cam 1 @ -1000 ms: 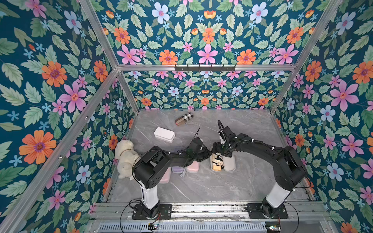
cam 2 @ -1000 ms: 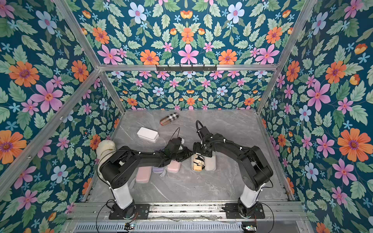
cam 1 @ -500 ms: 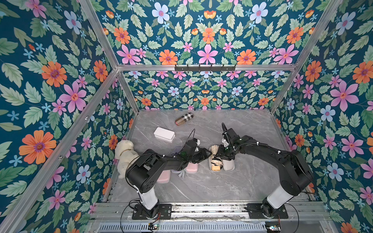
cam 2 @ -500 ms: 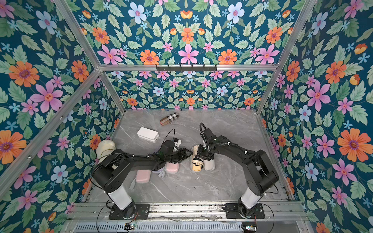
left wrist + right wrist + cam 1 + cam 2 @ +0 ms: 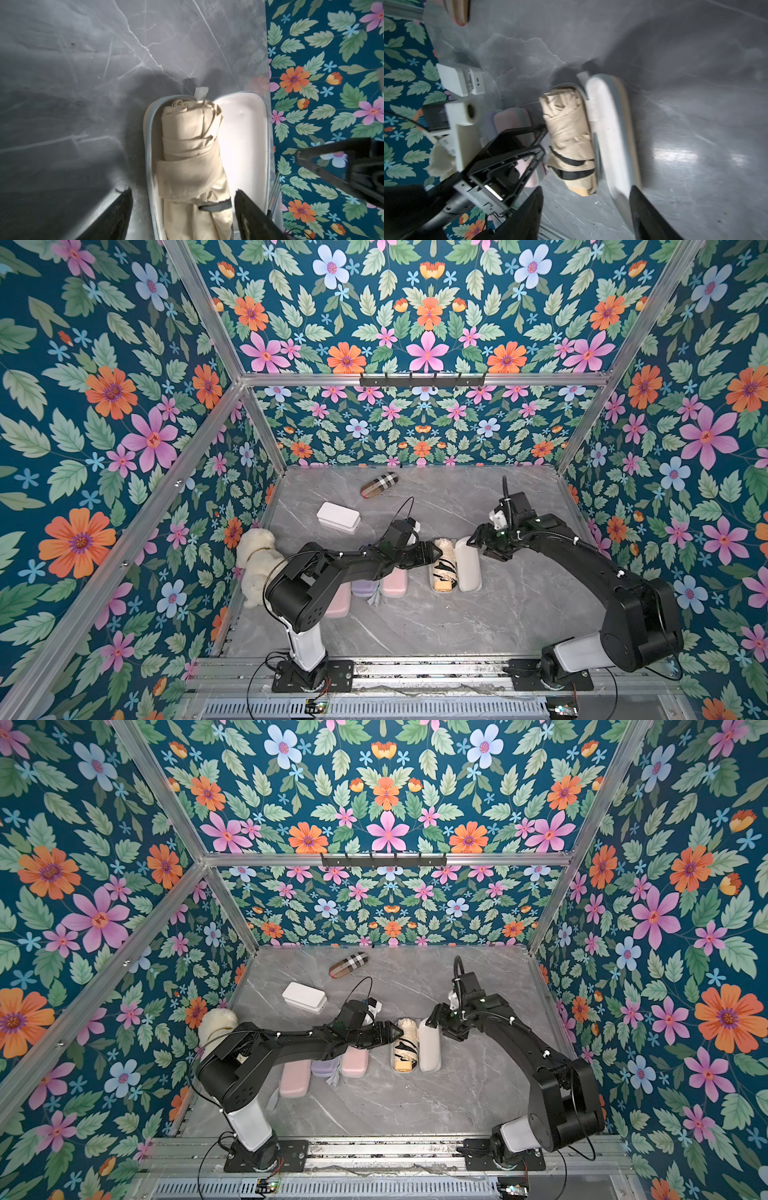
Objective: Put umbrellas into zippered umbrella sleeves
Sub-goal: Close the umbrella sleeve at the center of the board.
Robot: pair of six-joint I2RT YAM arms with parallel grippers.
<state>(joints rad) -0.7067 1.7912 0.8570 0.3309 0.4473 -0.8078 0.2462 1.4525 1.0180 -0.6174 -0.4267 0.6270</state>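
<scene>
Looking down on the grey marbled tabletop (image 5: 415, 626): two black arms reach in from the near rail and meet around its middle.

Open sleeve (image 5: 468, 568), mid-tabletop. Clamshell laid flat, pale grey-beige inside. Its tan-yellow outside shows only as a thin edge in the right wrist view. Long axis runs near to far. A grey strap loop (image 5: 201, 93) sits at the far end.

Three closed sleeves lie side by side toward the left arm's side, on the same near-to-far axis: pink sleeve (image 5: 395, 583), lavender sleeve (image 5: 365, 587), second pink sleeve (image 5: 338, 601). The left arm covers their far ends, and the zips are too small to read.

Cream umbrella (image 5: 444, 558) lies in the open sleeve's half nearer the left arm. Stubby creased roll with black bands round the near part. Yellow-orange handle end (image 5: 441, 584) points to the rail, bunched fabric end to the back wall.

Left gripper (image 5: 432, 552): jaws wide. In the left wrist view they straddle the umbrella. Contact unclear.

Right gripper (image 5: 478, 537): by the empty half's far end, jaws wide, nothing clamped. The right wrist view is smeared, so touch can't be judged.

Behind: plush toy (image 5: 257, 560) against the left wall, white box (image 5: 338, 516), plaid roll (image 5: 379, 486) lying aslant.
</scene>
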